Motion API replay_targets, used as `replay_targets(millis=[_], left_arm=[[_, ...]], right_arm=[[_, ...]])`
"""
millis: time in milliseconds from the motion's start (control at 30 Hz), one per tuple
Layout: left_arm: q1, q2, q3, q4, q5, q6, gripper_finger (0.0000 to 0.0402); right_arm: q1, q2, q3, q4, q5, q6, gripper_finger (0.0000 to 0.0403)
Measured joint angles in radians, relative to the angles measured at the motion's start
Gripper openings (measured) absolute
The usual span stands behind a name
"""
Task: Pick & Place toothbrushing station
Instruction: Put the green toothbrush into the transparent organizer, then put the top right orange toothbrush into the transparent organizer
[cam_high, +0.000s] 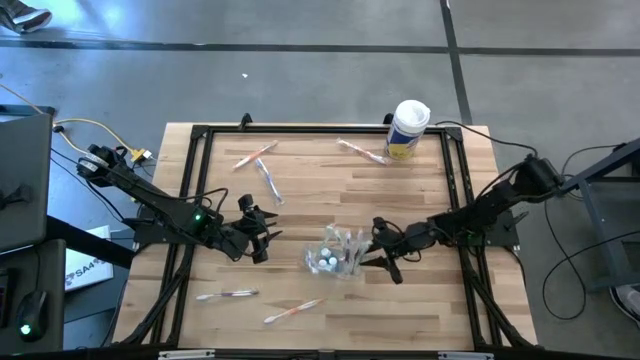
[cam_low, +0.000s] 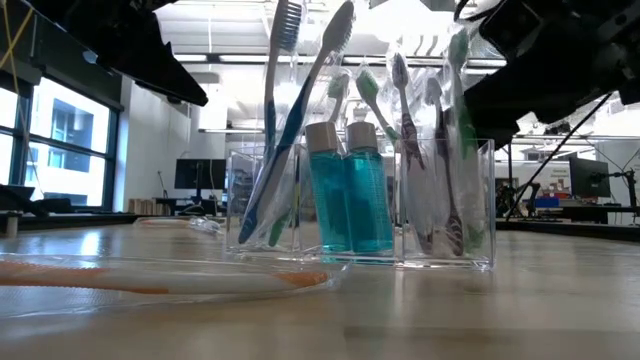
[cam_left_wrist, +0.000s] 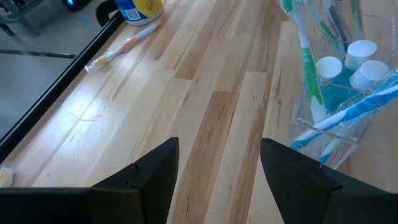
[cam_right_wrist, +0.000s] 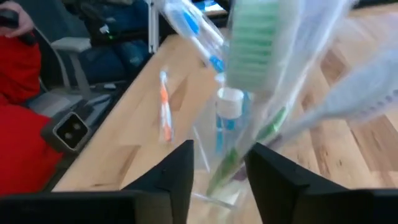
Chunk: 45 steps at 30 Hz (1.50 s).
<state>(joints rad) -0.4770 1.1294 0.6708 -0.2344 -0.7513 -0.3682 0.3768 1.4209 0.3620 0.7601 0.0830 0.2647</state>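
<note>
Toothbrushing station (cam_high: 337, 255) stands mid-table, well below the canister (cam_high: 408, 128). My right gripper (cam_high: 380, 250) is above its wall, fingers parted, no hold. Left gripper (cam_high: 258, 232) beside it, open. I judge it light, rigid, slick, top-heavy; grip the rim

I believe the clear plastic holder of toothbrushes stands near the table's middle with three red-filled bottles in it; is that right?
Not quite: the three white-capped bottles in the clear plastic holder of toothbrushes hold blue-green liquid, not red, as the low view shows. The holder does stand near the table's middle.
</note>
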Motion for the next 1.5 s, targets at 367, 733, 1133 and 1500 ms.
replay_targets(millis=[367,733,1133,1500], left_arm=[[0.0,0.0,0.0,-0.02,0.0,0.005,0.0223],[0.0,0.0,0.0,-0.061,0.0,0.024,0.0223],[0.0,0.0,0.0,-0.06,0.0,0.023,0.0223],[0.0,0.0,0.0,-0.06,0.0,0.023,0.0223]], right_arm=[[0.056,-0.161,0.0,-0.133,-0.003,0.002,0.0188],[0.14,-0.451,0.0,-0.573,0.05,0.177,0.0189],[-0.052,-0.65,0.009,-0.819,0.316,0.179,0.0189],[-0.427,-0.602,0.261,-0.99,0.225,-0.103,0.0189]])
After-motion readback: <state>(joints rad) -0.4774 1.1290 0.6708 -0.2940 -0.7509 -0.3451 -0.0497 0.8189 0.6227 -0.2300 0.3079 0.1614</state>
